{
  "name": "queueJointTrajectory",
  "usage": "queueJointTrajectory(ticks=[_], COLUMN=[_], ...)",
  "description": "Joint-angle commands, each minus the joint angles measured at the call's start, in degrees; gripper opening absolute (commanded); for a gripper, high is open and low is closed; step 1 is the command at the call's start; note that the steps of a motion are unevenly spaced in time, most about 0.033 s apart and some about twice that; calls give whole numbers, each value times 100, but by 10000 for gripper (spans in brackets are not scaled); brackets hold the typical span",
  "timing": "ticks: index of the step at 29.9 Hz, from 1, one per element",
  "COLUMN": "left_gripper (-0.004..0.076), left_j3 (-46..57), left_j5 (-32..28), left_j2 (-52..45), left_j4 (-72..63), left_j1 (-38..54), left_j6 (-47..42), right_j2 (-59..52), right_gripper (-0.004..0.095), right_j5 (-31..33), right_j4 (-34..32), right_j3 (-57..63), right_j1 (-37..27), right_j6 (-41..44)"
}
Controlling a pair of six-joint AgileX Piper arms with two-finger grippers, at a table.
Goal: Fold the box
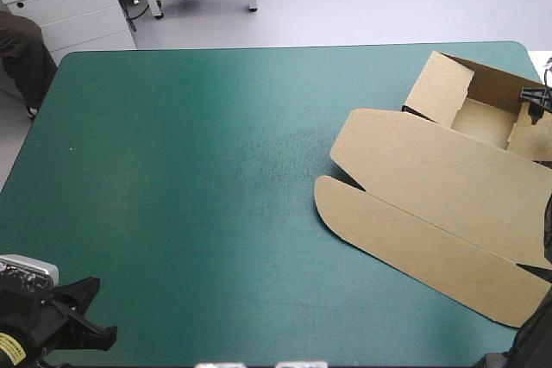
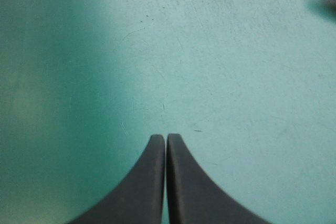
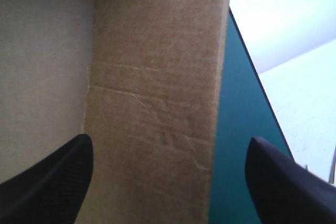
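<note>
Brown box (image 1: pixel 440 178) sits on the right side of the teal-green cover (image 1: pixel 198 170), tray part toward the far right corner with walls up, lid lying flat toward the near edge. Right gripper (image 3: pixel 170 142) is wide open, black fingers (image 3: pixel 58 177) apart either side of an upright board panel by the table's right edge, not touching it. Left gripper (image 2: pixel 166 137) is closed tip to tip, holding nothing, over bare cover at the near left corner, well apart from the box.
</note>
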Motion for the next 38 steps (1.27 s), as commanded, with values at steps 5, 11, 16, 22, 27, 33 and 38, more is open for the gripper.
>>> queueJointTrajectory(ticks=[5,11,16,22,27,33,38], left_gripper=[-10,-10,-10,-10,-10,-10,-10], left_j3=[-122,-41,78,101,147,374,782], left_j5=[-377,-412,-579,-862,-850,-991,-1206], left_j2=[93,93,93,93,-27,-410,-859], left_j4=[61,306,306,427,473,502,502], left_j1=[4,4,4,4,4,4,4], left_j6=[-17,10,-480,-747,-635,-597,-598], right_j2=[-1638,-2896,-3904,-5375,-6587,-8047,-9052], right_gripper=[781,394,0,0,-20,-20,-20], right_j5=[97,87,-431,-1580,-2342,-2986,-3182], right_j4=[1133,1472,1474,1116,1195,1429,1499], right_j3=[521,2007,3435,5107,6332,7449,8080], right_j1=[-32,396,1327,2578,2885,2885,2885], right_j6=[-452,-606,-800,-914,-1000,-1042,-1042])
